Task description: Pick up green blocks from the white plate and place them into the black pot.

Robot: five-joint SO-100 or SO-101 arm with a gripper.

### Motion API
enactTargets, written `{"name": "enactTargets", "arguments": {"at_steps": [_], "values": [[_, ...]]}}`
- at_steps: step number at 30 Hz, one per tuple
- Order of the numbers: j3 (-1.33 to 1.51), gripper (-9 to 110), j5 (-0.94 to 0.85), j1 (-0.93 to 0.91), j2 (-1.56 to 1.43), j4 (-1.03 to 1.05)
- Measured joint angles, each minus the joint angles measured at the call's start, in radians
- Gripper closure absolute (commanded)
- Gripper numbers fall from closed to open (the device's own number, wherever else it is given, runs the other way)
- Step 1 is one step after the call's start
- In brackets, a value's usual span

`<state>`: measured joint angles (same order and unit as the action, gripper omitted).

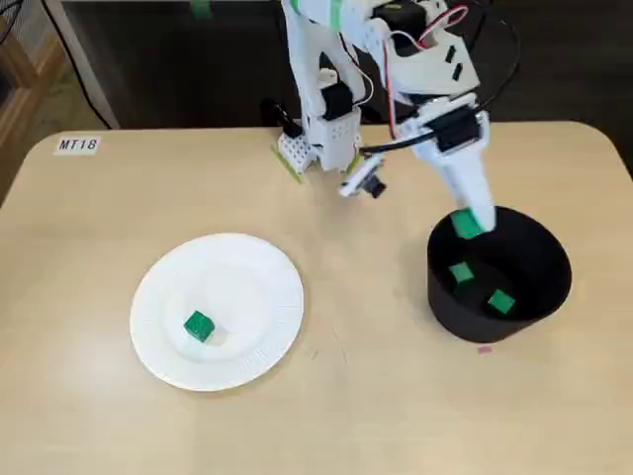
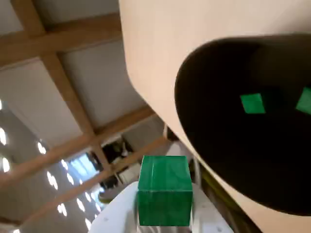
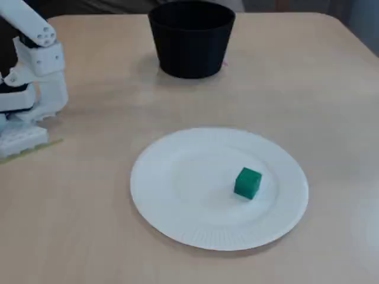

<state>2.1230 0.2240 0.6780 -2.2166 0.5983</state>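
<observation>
1. Looking down in a fixed view, we find the gripper point(image 1: 471, 224) hanging over the left rim of the black pot point(image 1: 539, 259), as that view shows it. Its white fingers point(image 1: 477, 203) are clamped on a held cube point(image 1: 463, 226), green and sitting at their tips.
2. We see the held cube point(image 2: 164, 190) close up in the wrist view. It is squeezed between the pale finger parts at the bottom edge, with the pot's dark mouth point(image 2: 209, 121) to the upper right.
3. We cannot tell whether the cube touches the rim.
4. We count two loose cubes point(image 1: 461, 273) on the pot's floor, both green and lying apart from each other. The second one point(image 1: 500, 301) lies nearer the front wall. Both also show as green patches in the wrist view.
5. We note a plate cube point(image 1: 199, 326), also green, resting on the white plate point(image 1: 267, 267). It lies a little left of the plate's middle in that fixed view and right of the middle in the other point(image 3: 247, 183).
6. We place the plate well apart from the pot, both on the pale wooden table point(image 1: 376, 416).
7. We see the arm's base point(image 1: 321, 139) at the table's far edge, and a label reading MT18 point(image 1: 78, 144) near the far-left corner.
</observation>
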Motion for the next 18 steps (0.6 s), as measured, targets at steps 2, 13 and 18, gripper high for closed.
{"name": "enactTargets", "arguments": {"at_steps": [2,13,18], "values": [[0.071,104,-0.011,0.029,0.002,-0.115],[0.138,67,-0.117,0.034,0.023,-0.206],[0.138,66,-0.143,0.018,0.023,-0.133]]}}
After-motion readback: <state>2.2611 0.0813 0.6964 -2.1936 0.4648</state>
